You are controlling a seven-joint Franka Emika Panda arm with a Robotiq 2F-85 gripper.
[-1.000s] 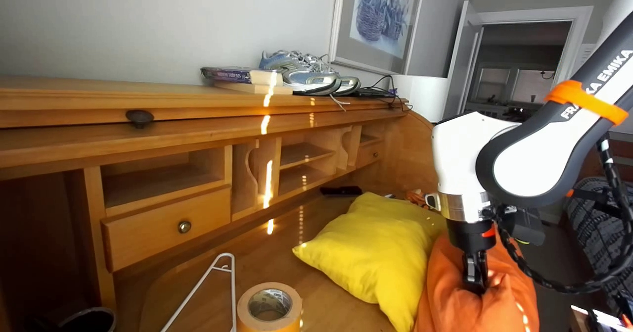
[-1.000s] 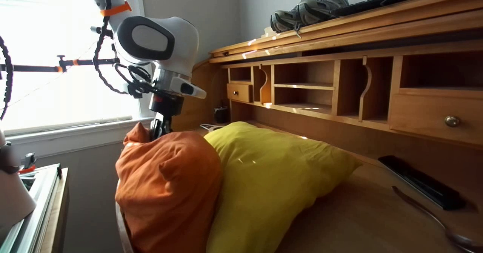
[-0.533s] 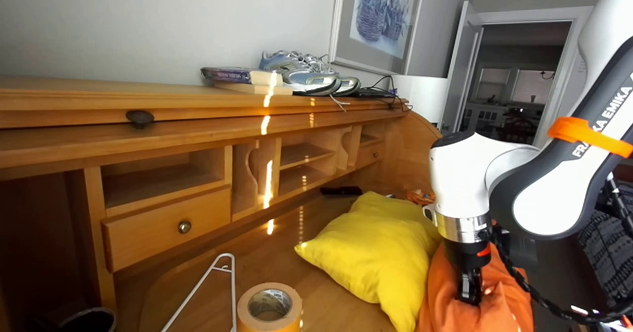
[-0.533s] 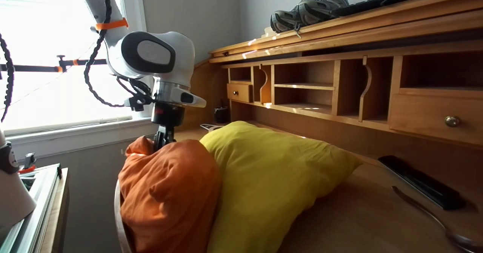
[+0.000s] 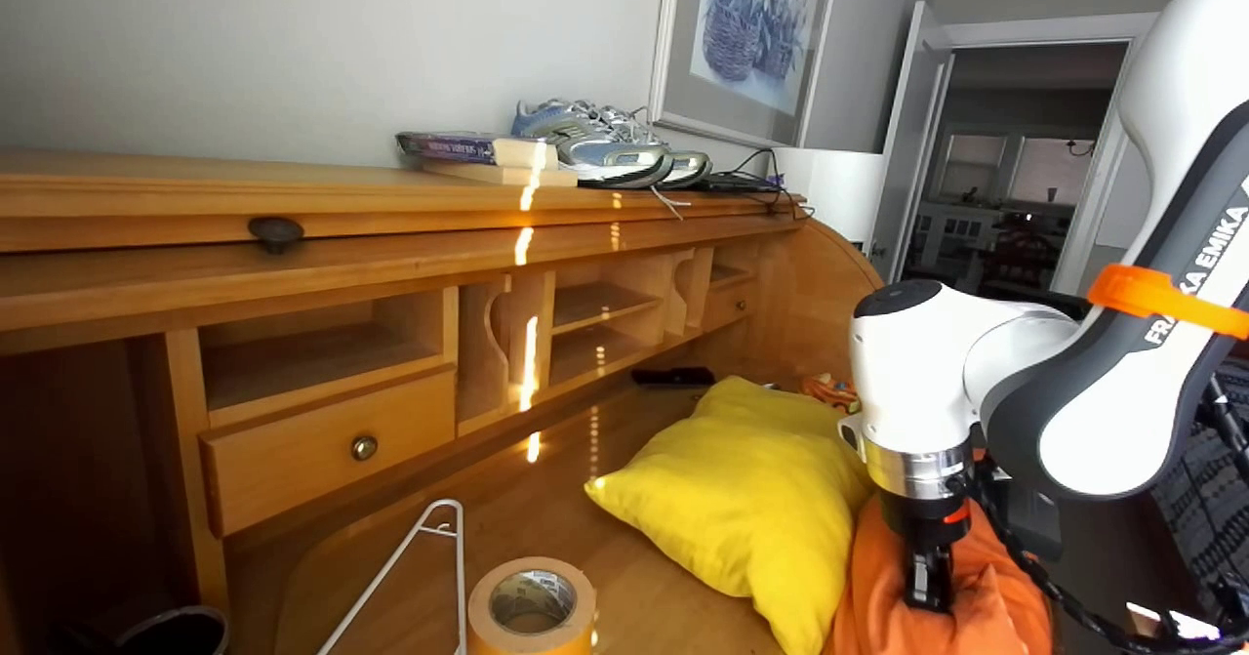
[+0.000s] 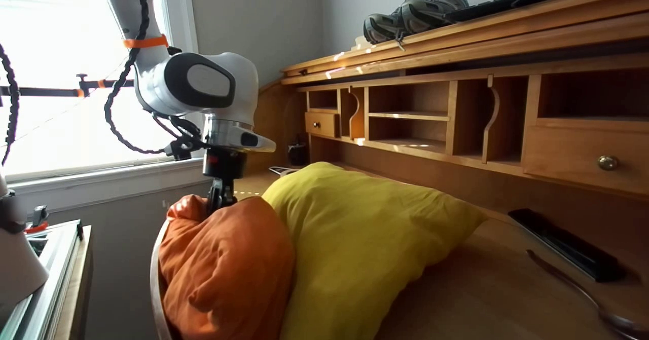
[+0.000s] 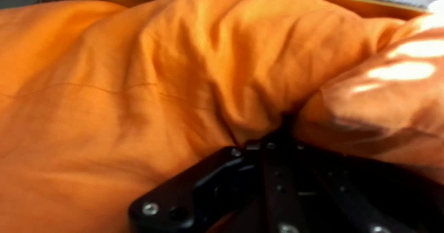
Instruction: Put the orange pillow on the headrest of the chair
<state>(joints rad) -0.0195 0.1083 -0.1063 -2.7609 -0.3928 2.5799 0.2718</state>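
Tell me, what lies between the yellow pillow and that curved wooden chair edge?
In an exterior view, the orange pillow lies there, with the curved wooden chair edge along one side and the yellow pillow on the other.

Orange pillow [image 6: 228,269], creased, beside chair headrest [image 6: 155,279]

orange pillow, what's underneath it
Beside the orange pillow, what looks like the chair's curved headrest shows in an exterior view and the wrist view. Whatever lies directly underneath is covered by the pillow.
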